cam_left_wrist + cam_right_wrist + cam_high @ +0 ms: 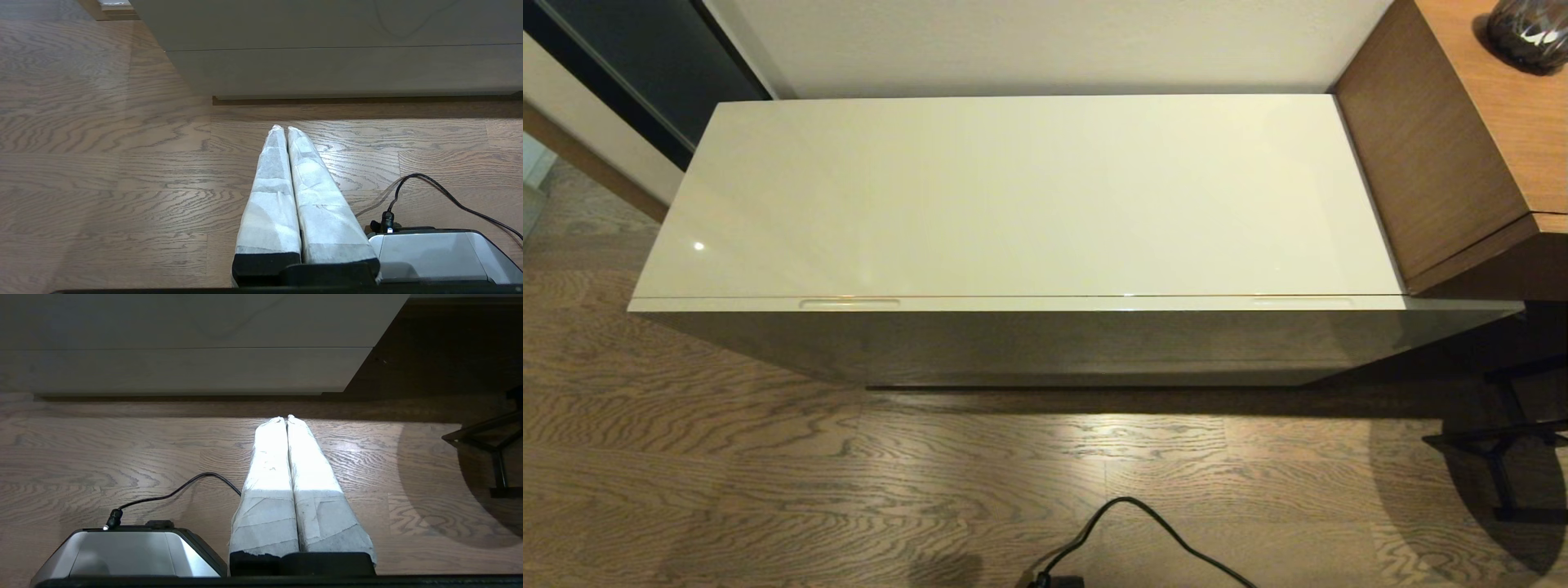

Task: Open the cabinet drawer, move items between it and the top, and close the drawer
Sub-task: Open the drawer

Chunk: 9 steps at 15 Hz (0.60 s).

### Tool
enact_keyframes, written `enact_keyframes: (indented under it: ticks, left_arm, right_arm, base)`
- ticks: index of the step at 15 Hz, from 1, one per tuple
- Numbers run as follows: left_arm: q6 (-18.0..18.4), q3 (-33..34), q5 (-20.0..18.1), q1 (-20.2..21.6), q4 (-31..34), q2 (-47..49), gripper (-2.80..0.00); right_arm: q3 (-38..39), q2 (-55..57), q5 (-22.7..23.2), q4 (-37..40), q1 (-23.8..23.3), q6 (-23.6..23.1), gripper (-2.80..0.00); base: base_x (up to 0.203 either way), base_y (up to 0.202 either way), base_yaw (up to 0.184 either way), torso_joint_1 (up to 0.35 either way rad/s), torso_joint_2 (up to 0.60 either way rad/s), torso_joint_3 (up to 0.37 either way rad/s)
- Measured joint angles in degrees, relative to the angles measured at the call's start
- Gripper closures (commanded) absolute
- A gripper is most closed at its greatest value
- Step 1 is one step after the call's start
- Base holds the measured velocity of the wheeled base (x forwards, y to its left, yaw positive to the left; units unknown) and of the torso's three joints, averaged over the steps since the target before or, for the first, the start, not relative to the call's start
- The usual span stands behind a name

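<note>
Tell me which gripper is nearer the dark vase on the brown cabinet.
Right, judging by sides. The right gripper hangs low by the white cabinet's vase end; the left gripper hangs low toward the opposite end.

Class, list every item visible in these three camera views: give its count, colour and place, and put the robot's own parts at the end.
cabinet drawer: one, cream-white, shut, front edge of the low cabinet
slot handles: two, cream-white, along the drawer's front edge, one near each end
top: one, glossy cream-white, bare
wood-grain cabinet: one, brown, right of the low cabinet
vase: one, dark, on the wood-grain cabinet
cable: one, black, on the floor
floor: wood planks, grey-brown
left gripper: one, white-wrapped fingers shut, low above the floor
right gripper: one, white-wrapped fingers shut, low above the floor
</note>
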Motion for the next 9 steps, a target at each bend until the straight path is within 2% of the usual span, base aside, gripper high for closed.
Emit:
enact_keyframes:
  ticks: [9]
  left_arm:
    - [0.00, 0.02, 0.00, 0.00, 0.01, 0.00, 0.00]
  right_arm:
    - [0.00, 0.02, 0.00, 0.00, 0.00, -0.01, 0.00]
  base:
    - [0.000, 0.000, 0.000, 0.000, 0.00, 0.000]
